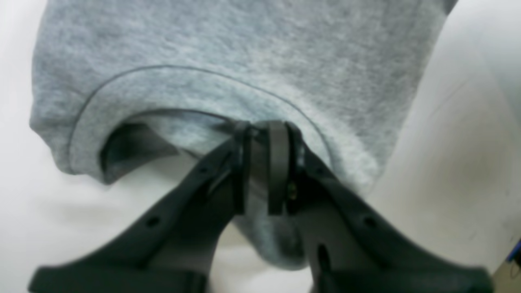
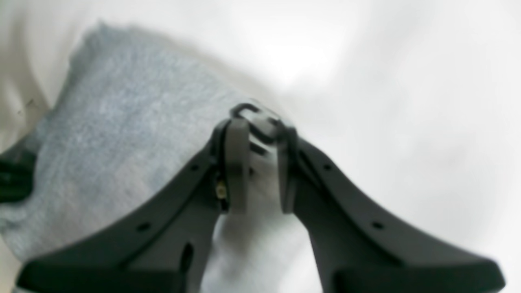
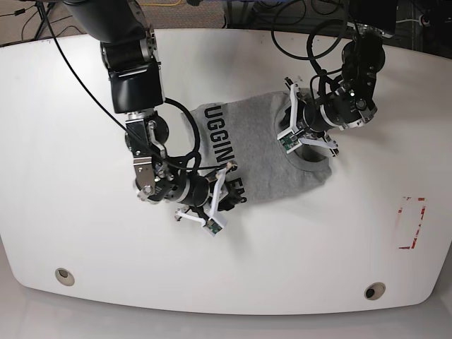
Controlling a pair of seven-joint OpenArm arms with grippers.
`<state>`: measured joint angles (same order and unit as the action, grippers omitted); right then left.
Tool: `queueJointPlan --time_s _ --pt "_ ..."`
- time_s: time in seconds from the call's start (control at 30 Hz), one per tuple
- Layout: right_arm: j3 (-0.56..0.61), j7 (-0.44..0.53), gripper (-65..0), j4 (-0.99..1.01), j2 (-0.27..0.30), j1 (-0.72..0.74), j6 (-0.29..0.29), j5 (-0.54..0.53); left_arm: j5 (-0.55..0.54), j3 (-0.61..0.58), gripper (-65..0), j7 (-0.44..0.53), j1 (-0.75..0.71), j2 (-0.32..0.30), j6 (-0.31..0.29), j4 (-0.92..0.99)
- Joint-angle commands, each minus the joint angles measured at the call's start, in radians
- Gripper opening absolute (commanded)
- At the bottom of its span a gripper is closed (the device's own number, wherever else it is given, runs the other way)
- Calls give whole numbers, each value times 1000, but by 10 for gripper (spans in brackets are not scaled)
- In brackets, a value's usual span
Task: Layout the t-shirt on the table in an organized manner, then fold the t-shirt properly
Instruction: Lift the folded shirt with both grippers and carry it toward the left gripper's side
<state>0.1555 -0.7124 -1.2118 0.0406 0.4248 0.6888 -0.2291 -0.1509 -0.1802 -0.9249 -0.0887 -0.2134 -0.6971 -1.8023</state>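
- Base view: heather-grey cotton t-shirt (image 3: 258,152), bunched, spans between both end effectors on the white table (image 3: 70,141).
- Left end effector (image 1: 266,130) clenched on collar.
- Right end effector (image 2: 258,122): grip on lettered edge unclear.

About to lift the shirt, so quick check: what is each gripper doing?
Left gripper: shut on the t-shirt at its collar.
Right gripper: nearly closed; grip cannot be told.
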Motion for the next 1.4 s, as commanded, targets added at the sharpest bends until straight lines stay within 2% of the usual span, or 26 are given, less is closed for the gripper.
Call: queueJointPlan --time_s 0.0,0.23,0.37,0.43,0.67,0.83,0.9,1.07,1.17,1.37 --pt "-4 90 -539 23 0 30 9 21 29 0 -594 20 -1 15 -1 -15" --pt "-7 251 -539 154 12 22 9 92 50 0 -594 20 -10 32 -1 52" --pt "-7 276 -541 172 61 -7 9 93 50 3 -594 22 -1 25 -1 118" --pt "-9 277 -541 171 81 -22 9 78 50 5 -594 34 25 18 -1 158" --pt "-9 276 -541 91 204 -140 9 -75 52 -49 -594 169 151 -31 -1 421" --pt "-9 273 -541 -30 247 -240 4 -158 50 -68 -594 195 241 -34 -1 526" --pt "-9 271 -541 -78 253 -277 -4 -174 50 -68 -594 195 267 -34 -1 539" --pt "-6 271 -541 -181 244 -358 -90 -183 47 -83 -594 192 329 -31 -1 540" --pt "-6 268 -541 -234 207 -376 -123 -184 46 -89 -594 189 370 -31 -1 533" --pt "-7 147 -541 -345 201 -356 -142 -184 44 -87 -594 119 421 -30 -1 427"
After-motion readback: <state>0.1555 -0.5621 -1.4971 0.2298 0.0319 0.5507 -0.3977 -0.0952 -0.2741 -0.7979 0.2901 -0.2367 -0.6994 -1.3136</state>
